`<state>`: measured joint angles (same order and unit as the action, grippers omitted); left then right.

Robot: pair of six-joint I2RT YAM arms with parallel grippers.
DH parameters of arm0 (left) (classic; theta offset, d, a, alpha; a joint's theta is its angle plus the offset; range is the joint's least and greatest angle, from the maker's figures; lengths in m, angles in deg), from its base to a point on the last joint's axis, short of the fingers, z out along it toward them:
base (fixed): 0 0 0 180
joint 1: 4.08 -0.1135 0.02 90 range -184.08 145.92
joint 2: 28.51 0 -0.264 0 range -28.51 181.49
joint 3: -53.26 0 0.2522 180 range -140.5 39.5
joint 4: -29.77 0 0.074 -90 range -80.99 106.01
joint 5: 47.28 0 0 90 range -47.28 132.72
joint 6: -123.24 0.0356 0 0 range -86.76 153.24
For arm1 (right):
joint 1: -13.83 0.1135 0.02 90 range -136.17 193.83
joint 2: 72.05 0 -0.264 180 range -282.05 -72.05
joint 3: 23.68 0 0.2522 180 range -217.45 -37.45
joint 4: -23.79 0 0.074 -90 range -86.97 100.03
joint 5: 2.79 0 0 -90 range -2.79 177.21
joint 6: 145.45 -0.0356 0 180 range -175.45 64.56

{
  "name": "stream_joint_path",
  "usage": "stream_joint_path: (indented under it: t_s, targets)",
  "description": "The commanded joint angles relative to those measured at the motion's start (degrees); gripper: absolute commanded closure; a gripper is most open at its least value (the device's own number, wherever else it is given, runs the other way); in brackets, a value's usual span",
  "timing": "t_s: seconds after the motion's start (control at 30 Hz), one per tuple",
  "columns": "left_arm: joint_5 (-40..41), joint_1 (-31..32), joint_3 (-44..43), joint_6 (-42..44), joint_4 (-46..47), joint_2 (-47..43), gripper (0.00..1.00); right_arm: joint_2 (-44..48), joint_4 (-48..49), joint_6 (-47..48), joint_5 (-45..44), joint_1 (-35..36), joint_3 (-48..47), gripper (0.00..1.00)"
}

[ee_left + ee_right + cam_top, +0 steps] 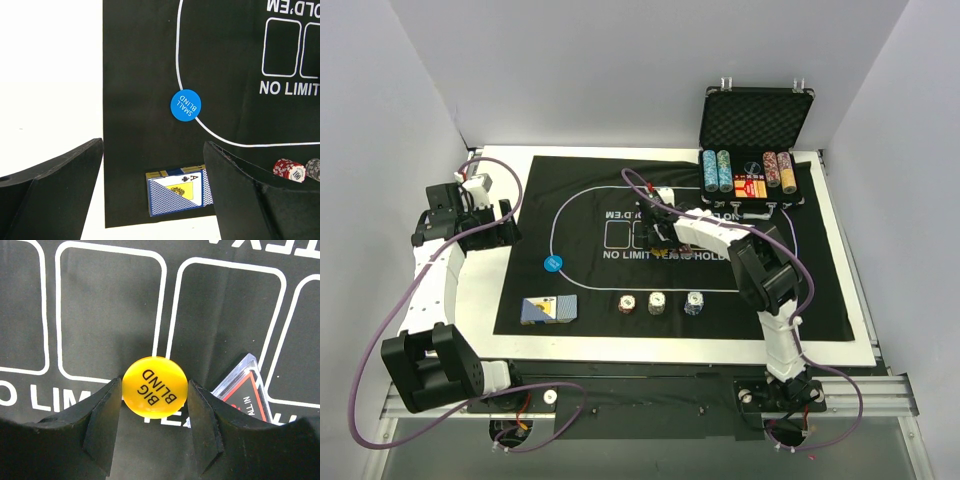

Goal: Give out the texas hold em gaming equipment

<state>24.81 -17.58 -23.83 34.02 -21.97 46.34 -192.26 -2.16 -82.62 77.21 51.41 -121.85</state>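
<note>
Where the printed card outlines cross the black mat (110, 305), the yellow disc (155, 387) marked BIG BLIND sits squarely between the fingers of the right hand (155, 390), whose pads touch its two edges, so this hand is holding the disc at a middling width; whether the disc rests on the felt or is lifted off it cannot be told. Just outside that hand's right finger lies a clear-edged ALL IN marker with a red border, partly hidden by the finger. Nearer the arm bases than that hand, three short chip stacks (658, 301) stand in a row on the mat, with the cards (177, 195) farther along the same edge. Those cards lie below the wide-spread left hand (154, 150), between its fingers, an ace of spades face up under a blue-backed card. Ahead of that hand, the blue disc (185, 105) marked SMALL BLIND rests on the mat's white oval line. Left of the hand is bare white worktop (50, 75). At the far right corner the open case (755, 120) holds more chips in rows.
</note>
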Motion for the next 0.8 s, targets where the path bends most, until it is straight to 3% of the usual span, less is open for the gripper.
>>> stream_joint_path:
  t_s: [0.0, 0.37, 0.77]
  targets:
    - [-0.1, -0.21, -0.57, 0.72, 1.68, -0.85, 0.08, -1.96, -5.83, -1.21, 2.7, 0.56, -5.14, 0.73]
    - [-0.46, -0.04, 0.49, 1.42, 2.29, 0.73, 0.07, -16.54, -8.65, -1.65, 5.43, -0.23, -30.89, 0.77]
    - [-0.81, 0.05, 1.45, 1.6, 4.58, 4.34, 0.07, -25.61, -0.31, -3.58, 8.77, -1.63, -45.05, 0.71]
